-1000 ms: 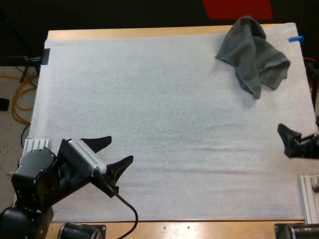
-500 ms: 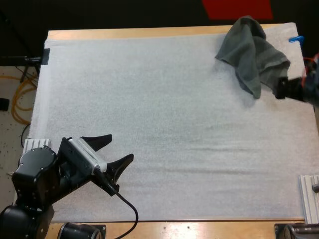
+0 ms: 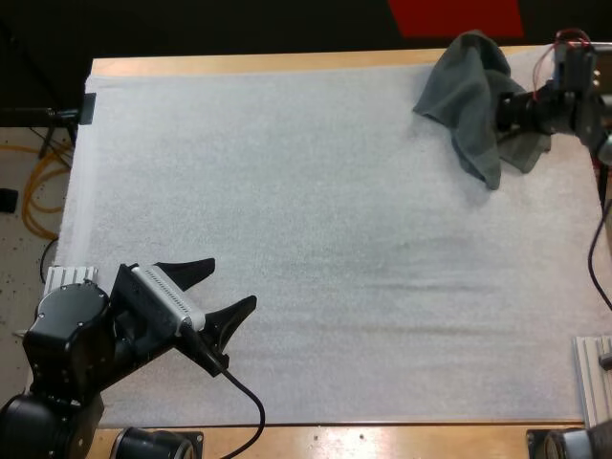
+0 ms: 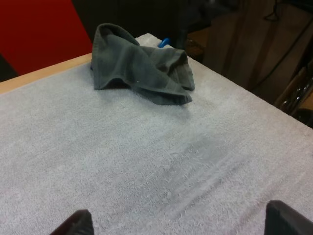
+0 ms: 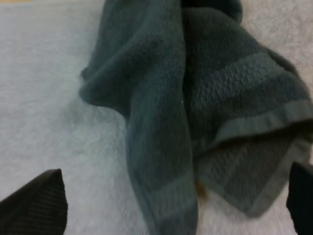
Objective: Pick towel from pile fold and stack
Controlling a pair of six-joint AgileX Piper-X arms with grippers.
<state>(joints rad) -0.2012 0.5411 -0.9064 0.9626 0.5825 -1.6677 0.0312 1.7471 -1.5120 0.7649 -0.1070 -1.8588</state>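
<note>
Left gripper: high over the near left of the white mat, jaws apart and empty. I judge it is held there, well apart from the work, to leave the tabletop free for folding.

Towel: one dark grey-green piece, crumpled in a heap at the mat's far right corner.

Right gripper: at the towel's right side, jaws apart, with the heap's thick fold and hemmed edge still below them, not clamped. This placement suggests a pick approach; the grasp is not yet made.
</note>
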